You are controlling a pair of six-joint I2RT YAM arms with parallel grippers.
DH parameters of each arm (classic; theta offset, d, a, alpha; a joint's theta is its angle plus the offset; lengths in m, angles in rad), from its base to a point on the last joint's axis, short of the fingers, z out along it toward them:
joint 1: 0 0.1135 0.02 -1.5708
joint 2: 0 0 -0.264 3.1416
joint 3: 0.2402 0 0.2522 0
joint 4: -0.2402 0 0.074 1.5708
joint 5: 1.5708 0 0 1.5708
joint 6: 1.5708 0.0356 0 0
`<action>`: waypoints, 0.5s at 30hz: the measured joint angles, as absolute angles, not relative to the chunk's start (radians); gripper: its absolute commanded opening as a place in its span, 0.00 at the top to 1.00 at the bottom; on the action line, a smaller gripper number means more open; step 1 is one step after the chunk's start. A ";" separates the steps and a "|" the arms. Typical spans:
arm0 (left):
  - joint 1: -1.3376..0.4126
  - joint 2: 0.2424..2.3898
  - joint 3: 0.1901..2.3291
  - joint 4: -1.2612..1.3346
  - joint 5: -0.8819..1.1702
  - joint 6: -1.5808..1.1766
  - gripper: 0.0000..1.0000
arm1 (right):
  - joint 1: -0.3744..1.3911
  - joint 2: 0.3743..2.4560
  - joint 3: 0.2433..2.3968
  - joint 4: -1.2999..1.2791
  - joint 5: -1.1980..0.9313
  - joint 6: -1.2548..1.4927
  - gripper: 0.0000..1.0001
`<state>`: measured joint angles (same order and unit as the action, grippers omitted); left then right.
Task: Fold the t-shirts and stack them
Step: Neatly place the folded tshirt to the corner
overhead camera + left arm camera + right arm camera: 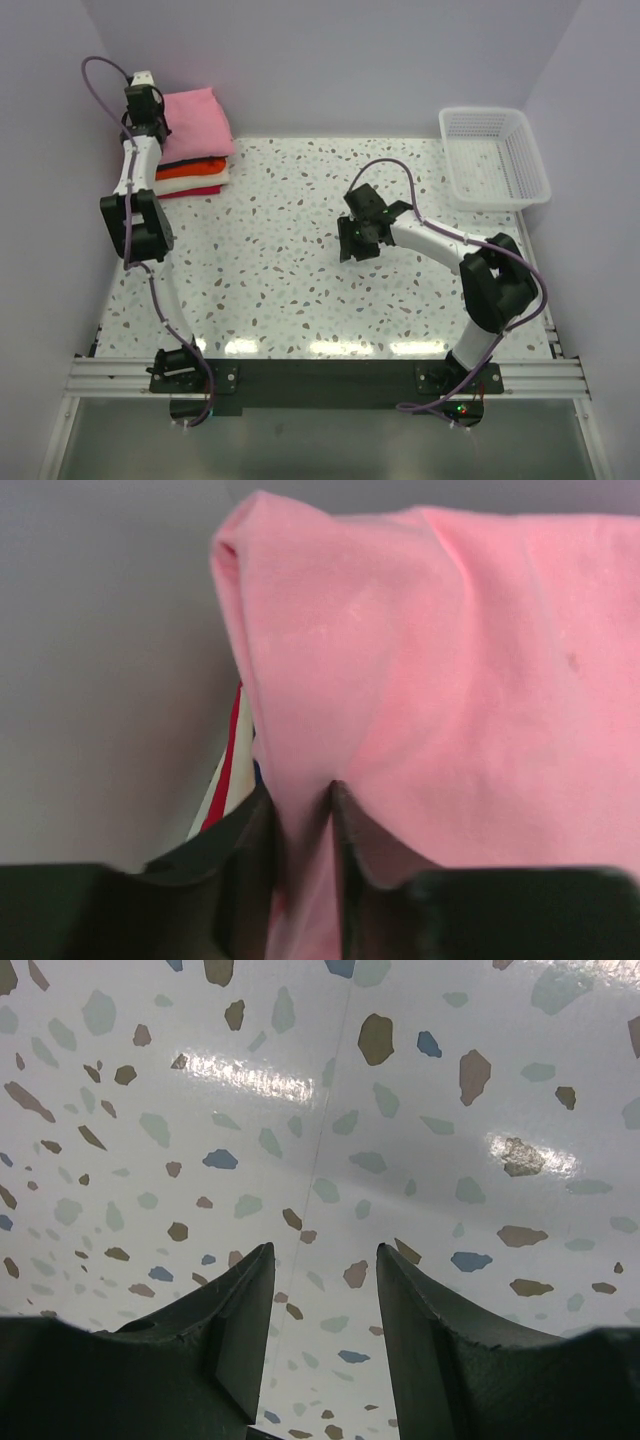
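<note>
A folded light pink t-shirt (198,120) lies on top of a stack at the far left, over orange (190,167), cream-white (200,178) and red (192,190) folded t-shirts. My left gripper (160,130) is at the stack's left edge. In the left wrist view the pink t-shirt (450,660) fills the middle and right of the frame, and a fold of it runs between the narrowly parted fingers of the left gripper (300,792). Edges of lower shirts (225,780) show beneath. My right gripper (352,246) hovers over the middle of the table, open and holding nothing (322,1252).
A white plastic mesh basket (482,113) stands at the back right corner. The speckled table (270,260) is walled at the left, back and right. The stack sits close against the left wall (100,680).
</note>
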<state>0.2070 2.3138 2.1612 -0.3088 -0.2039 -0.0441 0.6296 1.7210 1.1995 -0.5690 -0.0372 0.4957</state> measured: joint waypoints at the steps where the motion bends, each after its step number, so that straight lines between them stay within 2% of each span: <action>1: 0.213 2.321 2.161 -0.305 -0.205 -0.048 0.61 | 0.630 1.722 1.200 -0.569 -0.036 0.495 0.51; 2: 0.218 2.326 2.161 -0.300 -0.205 -0.056 0.58 | 0.630 1.723 1.201 -0.569 -0.036 0.494 0.51; 3: 0.222 2.330 2.161 -0.300 -0.206 -0.060 0.50 | 0.630 1.723 1.201 -0.569 -0.035 0.493 0.51; 4: 0.224 2.333 2.161 -0.300 -0.209 -0.065 0.29 | 0.630 1.723 1.202 -0.569 -0.035 0.493 0.51; 6: 0.227 2.334 2.162 -0.300 -0.217 -0.071 0.00 | 0.630 1.723 1.203 -0.569 -0.035 0.493 0.50; 11: 0.224 2.331 2.160 -0.301 -0.243 -0.099 0.00 | 0.630 1.722 1.203 -0.568 -0.031 0.489 0.48; 15: 0.215 2.261 2.082 -0.300 -0.249 -0.136 0.00 | 0.630 1.717 1.203 -0.568 -0.020 0.488 0.47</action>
<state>0.2150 2.2608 2.0819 -0.3004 -0.2493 -0.1356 0.6296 1.7172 1.2026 -0.5682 -0.0200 0.4881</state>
